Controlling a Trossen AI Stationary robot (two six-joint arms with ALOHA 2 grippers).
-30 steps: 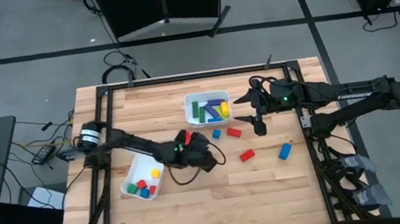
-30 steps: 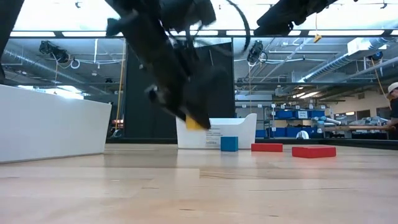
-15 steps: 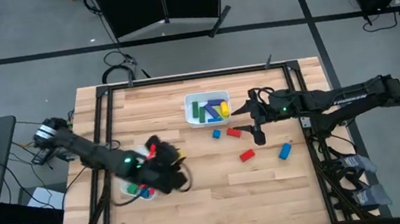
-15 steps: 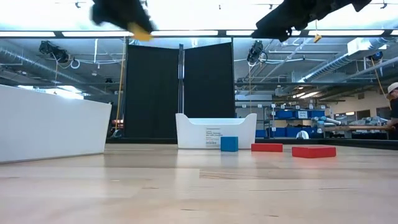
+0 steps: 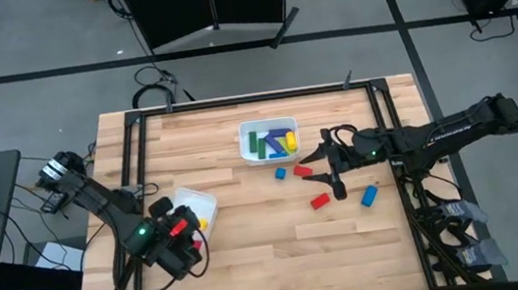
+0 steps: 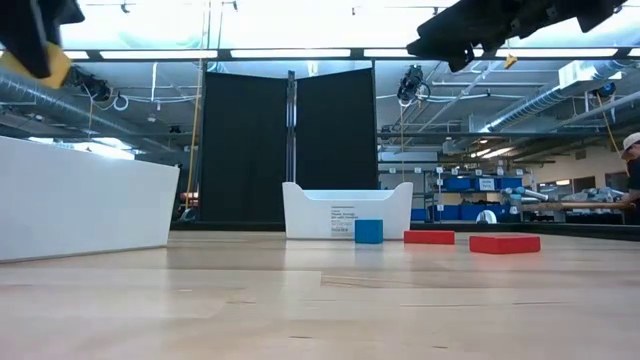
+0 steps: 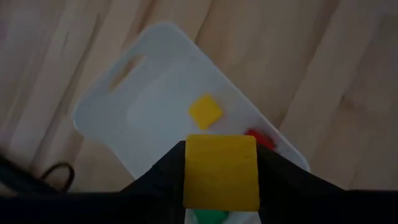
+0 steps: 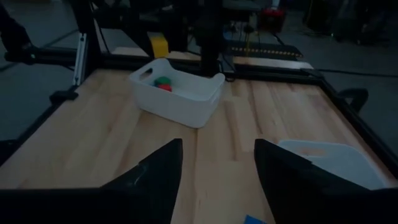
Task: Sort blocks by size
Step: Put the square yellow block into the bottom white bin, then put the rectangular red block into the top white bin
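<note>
My left gripper (image 5: 179,236) is shut on a yellow block (image 7: 221,171) high above the near-left white tray (image 5: 187,205). That tray holds a yellow cube (image 7: 205,111), a red block (image 7: 260,138) and a green one (image 7: 211,216). The held block also shows in the low view (image 6: 38,66). My right gripper (image 5: 322,175) is open and empty above the loose blocks right of centre: a blue cube (image 5: 281,173), two red bars (image 5: 303,171) (image 5: 320,200) and a blue block (image 5: 369,196). My left gripper pinches the yellow block by two opposite sides (image 7: 189,169) between its two fingers (image 7: 163,174). The fingers come from above, pointing down at the tray. The block is lifted clear, well above the tray's inside.
A second white tray (image 5: 245,147) at the far middle holds green, blue and yellow bars. A dark metal frame (image 5: 125,142) runs round the table. Bare wood lies along the near edge.
My left gripper has carried the yellow block from the table's middle toward the left edge and up, and now stands over the near-left tray, still shut on it. My right gripper has moved a little toward the near edge, staying open.
</note>
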